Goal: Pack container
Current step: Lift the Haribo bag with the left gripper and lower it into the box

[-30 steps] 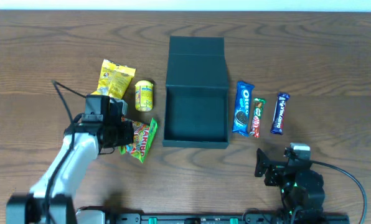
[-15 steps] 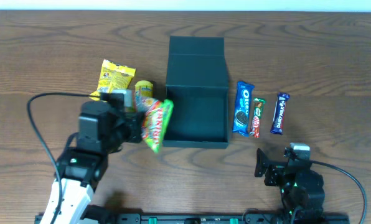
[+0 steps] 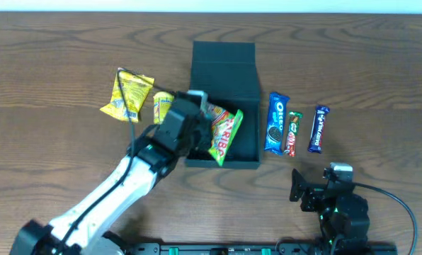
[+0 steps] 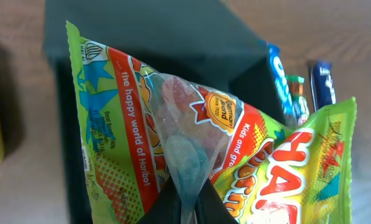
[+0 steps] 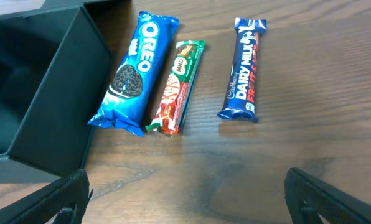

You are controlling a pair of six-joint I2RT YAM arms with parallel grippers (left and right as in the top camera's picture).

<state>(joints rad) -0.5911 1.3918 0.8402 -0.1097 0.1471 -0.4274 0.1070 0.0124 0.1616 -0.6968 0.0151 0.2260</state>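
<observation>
The dark teal-green container stands open at the table's middle, its lid flap lying back. My left gripper is shut on a green Haribo packet and holds it over the container's open tray. In the left wrist view the packet fills the frame above the container, pinched between my fingertips. My right gripper is open and empty near the table's front edge, right of the container.
An Oreo packet, a red-green bar and a Dairy Milk bar lie right of the container. A yellow packet and a small yellow tub lie on its left.
My left gripper has lifted the Haribo packet off the table and carried it right, from beside the container to above its open tray. The right arm has not moved.
</observation>
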